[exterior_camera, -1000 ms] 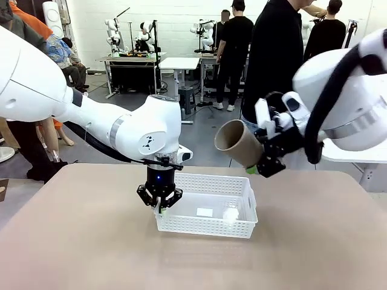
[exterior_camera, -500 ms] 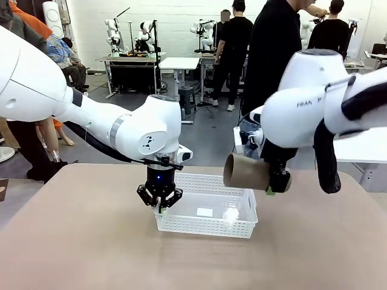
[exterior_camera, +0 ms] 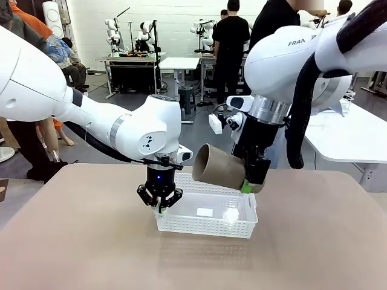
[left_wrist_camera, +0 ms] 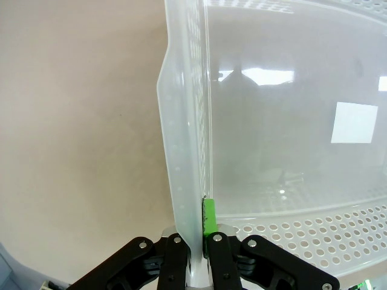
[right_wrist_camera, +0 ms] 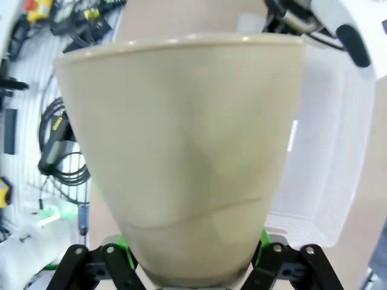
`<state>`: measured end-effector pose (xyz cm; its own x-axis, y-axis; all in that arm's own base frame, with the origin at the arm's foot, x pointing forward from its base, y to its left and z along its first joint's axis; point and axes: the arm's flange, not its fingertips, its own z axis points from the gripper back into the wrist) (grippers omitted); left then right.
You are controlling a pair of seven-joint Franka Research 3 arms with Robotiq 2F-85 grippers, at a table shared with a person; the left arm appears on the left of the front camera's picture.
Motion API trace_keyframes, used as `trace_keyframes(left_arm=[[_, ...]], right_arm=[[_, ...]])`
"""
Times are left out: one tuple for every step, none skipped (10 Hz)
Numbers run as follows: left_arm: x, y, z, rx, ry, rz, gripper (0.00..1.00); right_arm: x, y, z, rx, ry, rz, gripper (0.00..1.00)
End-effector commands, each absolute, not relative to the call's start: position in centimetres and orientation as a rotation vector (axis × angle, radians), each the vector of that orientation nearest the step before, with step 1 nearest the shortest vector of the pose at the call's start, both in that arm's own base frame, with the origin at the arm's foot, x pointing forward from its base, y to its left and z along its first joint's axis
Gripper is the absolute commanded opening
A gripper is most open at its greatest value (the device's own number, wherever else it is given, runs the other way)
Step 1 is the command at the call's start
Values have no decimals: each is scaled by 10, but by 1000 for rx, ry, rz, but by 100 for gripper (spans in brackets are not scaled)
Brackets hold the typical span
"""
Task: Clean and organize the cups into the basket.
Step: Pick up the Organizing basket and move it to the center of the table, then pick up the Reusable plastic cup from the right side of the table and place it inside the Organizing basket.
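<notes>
Front view: right arm (exterior_camera: 284, 57) reads "FRAN"; right pincer (exterior_camera: 249, 183) grips cup (exterior_camera: 217, 166).

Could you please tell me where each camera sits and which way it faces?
Front view: fixed between the arms, facing across the table; left gripper pinches the basket rim, right gripper holds a tan cup.
Left wrist view: on that wrist, looking down its fingers at the basket's wall and floor.
Right wrist view: on that wrist, looking along the tan cup toward the basket.
Shared: all three show the basket.
</notes>
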<state>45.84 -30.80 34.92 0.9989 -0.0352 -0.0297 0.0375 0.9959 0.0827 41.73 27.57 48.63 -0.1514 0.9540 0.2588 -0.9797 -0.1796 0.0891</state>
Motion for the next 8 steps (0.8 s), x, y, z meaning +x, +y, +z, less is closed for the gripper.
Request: trace_keyframes(left_arm=[[457,-308,345,93,28,-50,0],[457,-308,345,93,28,-50,0],[457,-308,345,93,28,-50,0],[457,-308,345,93,28,-50,0],[457,-308,345,93,28,-50,0],[457,-308,345,93,28,-50,0],[457,-308,345,93,28,-50,0],[457,-308,345,93,28,-50,0]], right_arm=[[426,264,463,314,-162,1707,79],[427,263,452,316,-244,1688,79],[424,270,476,304,-118,1718,79],[424,270,476,304,-118,1718,79],[424,270,476,304,-118,1718,79],[424,270,476,304,-118,1718,79],[424,270,476,304,-118,1718,79],[424,270,476,304,-118,1718,79]])
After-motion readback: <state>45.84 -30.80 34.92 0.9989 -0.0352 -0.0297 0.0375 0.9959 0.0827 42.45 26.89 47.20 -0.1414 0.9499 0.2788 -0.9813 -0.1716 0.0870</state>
